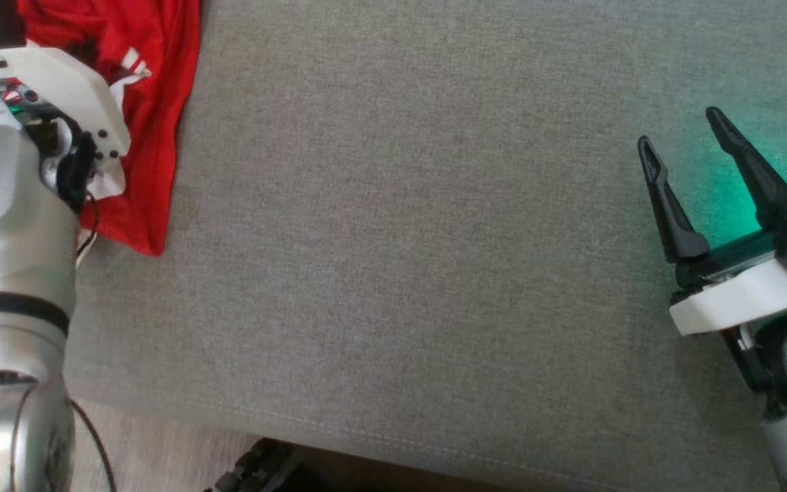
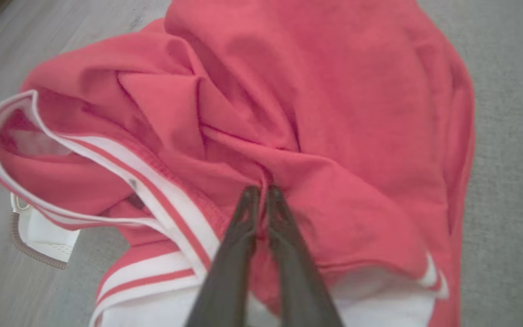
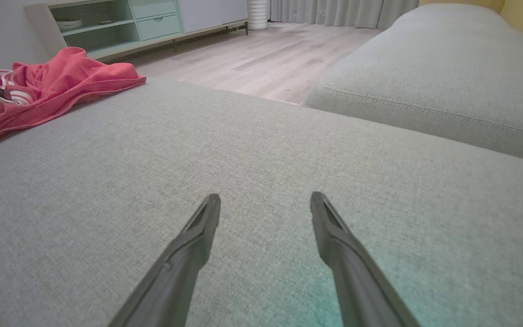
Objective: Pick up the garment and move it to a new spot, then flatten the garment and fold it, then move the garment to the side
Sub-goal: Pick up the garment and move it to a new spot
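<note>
L tool tight on garment, wrist-cam

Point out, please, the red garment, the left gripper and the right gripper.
red garment (image 2: 357, 113): left wrist view, its bunched red cloth.
left gripper (image 2: 262, 193): left wrist view, between its fingertips.
right gripper (image 3: 265, 200): right wrist view, between its fingertips.

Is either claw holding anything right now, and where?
The left claw pinches a raised fold of the red garment; the right claw is open, holding nothing.
</note>
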Robot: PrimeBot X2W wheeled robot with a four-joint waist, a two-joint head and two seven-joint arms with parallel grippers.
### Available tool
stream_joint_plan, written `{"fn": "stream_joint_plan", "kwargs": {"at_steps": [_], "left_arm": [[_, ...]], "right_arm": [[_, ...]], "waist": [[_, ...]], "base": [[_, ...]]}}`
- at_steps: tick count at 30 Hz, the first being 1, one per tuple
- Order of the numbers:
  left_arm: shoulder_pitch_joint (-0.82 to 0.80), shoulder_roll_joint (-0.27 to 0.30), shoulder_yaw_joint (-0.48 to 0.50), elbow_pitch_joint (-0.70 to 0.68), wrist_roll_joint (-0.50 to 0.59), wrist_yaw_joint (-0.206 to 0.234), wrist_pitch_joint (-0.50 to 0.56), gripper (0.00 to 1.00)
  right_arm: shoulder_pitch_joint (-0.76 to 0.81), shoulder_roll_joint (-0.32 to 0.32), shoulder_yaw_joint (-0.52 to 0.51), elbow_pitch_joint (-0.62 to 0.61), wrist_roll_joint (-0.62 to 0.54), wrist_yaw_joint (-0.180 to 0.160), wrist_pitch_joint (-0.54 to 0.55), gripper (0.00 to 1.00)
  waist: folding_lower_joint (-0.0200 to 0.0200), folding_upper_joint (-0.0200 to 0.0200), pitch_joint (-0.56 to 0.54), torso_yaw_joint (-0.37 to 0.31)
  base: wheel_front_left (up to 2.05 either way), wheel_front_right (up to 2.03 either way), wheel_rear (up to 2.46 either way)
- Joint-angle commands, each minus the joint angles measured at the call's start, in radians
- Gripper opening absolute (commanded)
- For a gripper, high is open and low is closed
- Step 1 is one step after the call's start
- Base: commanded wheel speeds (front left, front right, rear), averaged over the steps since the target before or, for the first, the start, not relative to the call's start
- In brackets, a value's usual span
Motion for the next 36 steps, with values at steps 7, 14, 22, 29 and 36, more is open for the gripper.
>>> {"fn": "stream_joint_plan", "kwargs": {"at_steps": [7,14,22,29,36], "left_arm": [[-0.062,0.091,0.013,0.013,-0.014,-0.014,-0.068,0.00],[-0.130,0.157,0.005,-0.037,-0.019,-0.021,-0.190,0.00],[-0.215,0.183,-0.083,-0.178,-0.035,-0.027,-0.189,0.00],[-0.225,0.199,-0.287,-0.539,-0.201,-0.027,-0.020,0.00],[-0.156,0.263,-0.365,-0.924,-0.345,-0.027,0.184,0.00]], "right_arm": [[0.031,0.031,0.008,-0.021,0.004,-0.001,-0.020,1.00],[0.047,0.073,0.006,0.035,0.024,-0.001,-0.068,1.00],[0.063,0.121,0.025,0.112,0.045,-0.001,-0.137,1.00],[0.048,0.177,0.041,0.182,0.063,-0.001,-0.208,1.00],[0.031,0.207,0.052,0.209,0.071,-0.001,-0.251,1.00]], "waist": [[-0.0001,0.0000,-0.052,-0.004],[-0.0001,0.0000,-0.140,-0.013],[-0.0001,0.0000,-0.252,-0.051],[-0.0001,0.0000,-0.326,-0.124],[-0.0001,0.0000,-0.337,-0.211]], "base": [[0.00,0.00,0.00],[0.00,0.00,0.00],[0.00,0.00,0.00],[0.00,0.00,0.00],[0.00,0.00,0.00]]}}
